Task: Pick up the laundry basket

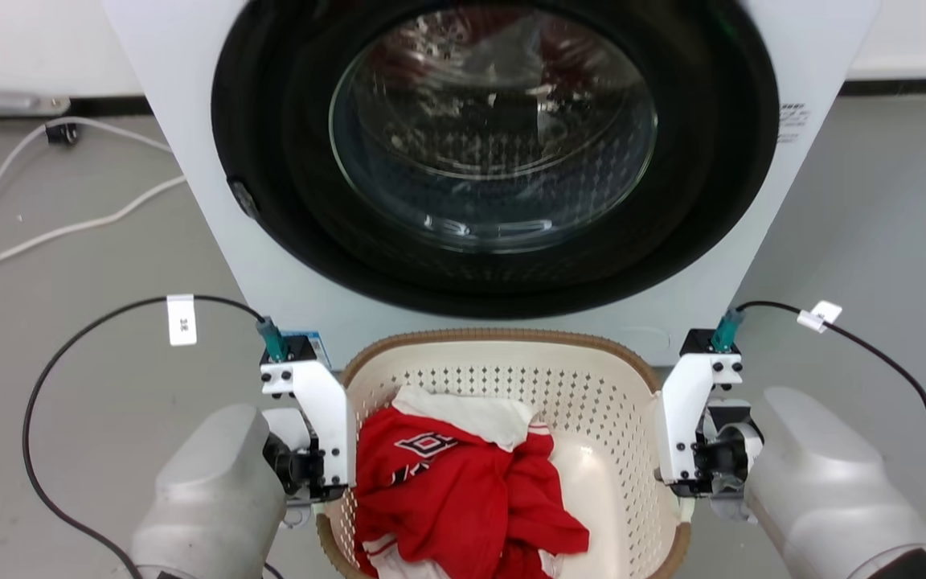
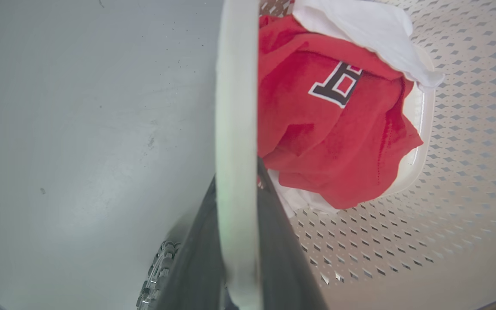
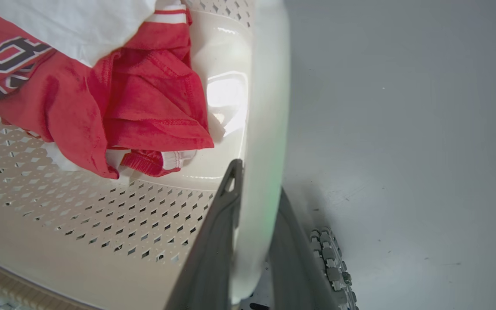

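The left pincer (image 2: 237, 183) and right pincer (image 3: 258, 185) each clamp one white side of the cream-white, diamond-perforated plastic laundry basket (image 1: 511, 378). It sits between the arms and holds a crumpled red jersey (image 1: 447, 490). Raise both arms evenly, rim level, clear of the white front-loading washing machine (image 1: 801, 48) just beyond.

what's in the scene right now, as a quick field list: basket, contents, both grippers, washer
laundry basket: in front of the washing machine, between both arms
contents: red jersey, white cloth on top
left gripper: fingers either side of the basket's left wall, closed on it
right gripper: fingers either side of the right wall, closed on it
washer door: shut
lifted off floor: cannot tell
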Robot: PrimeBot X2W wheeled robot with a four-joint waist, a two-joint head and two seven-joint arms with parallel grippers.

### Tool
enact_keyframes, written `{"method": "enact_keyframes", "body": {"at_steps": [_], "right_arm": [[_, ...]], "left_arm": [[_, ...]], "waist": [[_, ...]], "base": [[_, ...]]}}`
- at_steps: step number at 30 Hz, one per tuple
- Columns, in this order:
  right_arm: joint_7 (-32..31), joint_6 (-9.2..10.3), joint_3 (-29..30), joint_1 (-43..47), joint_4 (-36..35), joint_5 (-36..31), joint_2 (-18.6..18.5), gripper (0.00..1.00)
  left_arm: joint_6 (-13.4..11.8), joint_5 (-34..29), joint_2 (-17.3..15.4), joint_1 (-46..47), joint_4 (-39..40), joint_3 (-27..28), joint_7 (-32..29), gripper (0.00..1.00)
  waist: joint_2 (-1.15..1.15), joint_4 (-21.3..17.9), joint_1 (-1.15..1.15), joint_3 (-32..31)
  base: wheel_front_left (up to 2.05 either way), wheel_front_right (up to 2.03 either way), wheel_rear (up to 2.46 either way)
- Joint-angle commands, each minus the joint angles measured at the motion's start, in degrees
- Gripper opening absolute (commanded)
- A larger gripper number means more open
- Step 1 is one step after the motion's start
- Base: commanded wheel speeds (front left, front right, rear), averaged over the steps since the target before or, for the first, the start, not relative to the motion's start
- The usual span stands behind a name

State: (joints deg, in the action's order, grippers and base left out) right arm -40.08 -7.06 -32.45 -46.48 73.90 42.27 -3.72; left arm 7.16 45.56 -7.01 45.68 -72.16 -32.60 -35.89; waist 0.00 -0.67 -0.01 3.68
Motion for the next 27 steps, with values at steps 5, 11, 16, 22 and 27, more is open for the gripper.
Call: {"method": "enact_keyframes", "body": {"at_steps": [5,11,16,22,27], "right_arm": [[0.69,-0.78,0.79,2.29,-0.27,-0.12,1.49,0.00],[1.65,-0.78,1.83,4.29,-0.17,-0.07,1.46,0.00],[3.44,-0.78,2.11,5.60,-0.15,-0.28,1.41,0.00],[4.83,-0.77,2.86,6.65,-0.16,-1.21,1.36,0.00],[4.69,-0.77,3.56,6.82,-0.15,-1.72,1.35,0.00]], "left_arm": [[0.53,0.79,1.06,-1.99,0.48,-0.89,0.73,0.00],[0.53,1.46,1.05,-3.17,0.69,-1.34,2.44,0.00],[0.48,1.65,0.70,-4.35,0.76,-1.87,5.15,0.00],[0.42,2.25,1.10,-5.73,0.29,-2.27,7.13,0.00],[0.42,2.80,1.29,-5.87,0.16,-2.51,7.11,0.00]], "waist": [[0.00,-0.11,0.01,-3.58],[0.00,0.06,0.01,-4.90],[0.00,-0.02,0.01,-5.13],[0.00,0.15,0.01,-5.29],[0.00,0.23,0.01,-5.26]], "base": [[0.00,0.00,0.00],[0.00,0.00,0.00],[0.00,0.00,0.00],[0.00,0.00,0.00],[0.00,0.00,0.00]]}}
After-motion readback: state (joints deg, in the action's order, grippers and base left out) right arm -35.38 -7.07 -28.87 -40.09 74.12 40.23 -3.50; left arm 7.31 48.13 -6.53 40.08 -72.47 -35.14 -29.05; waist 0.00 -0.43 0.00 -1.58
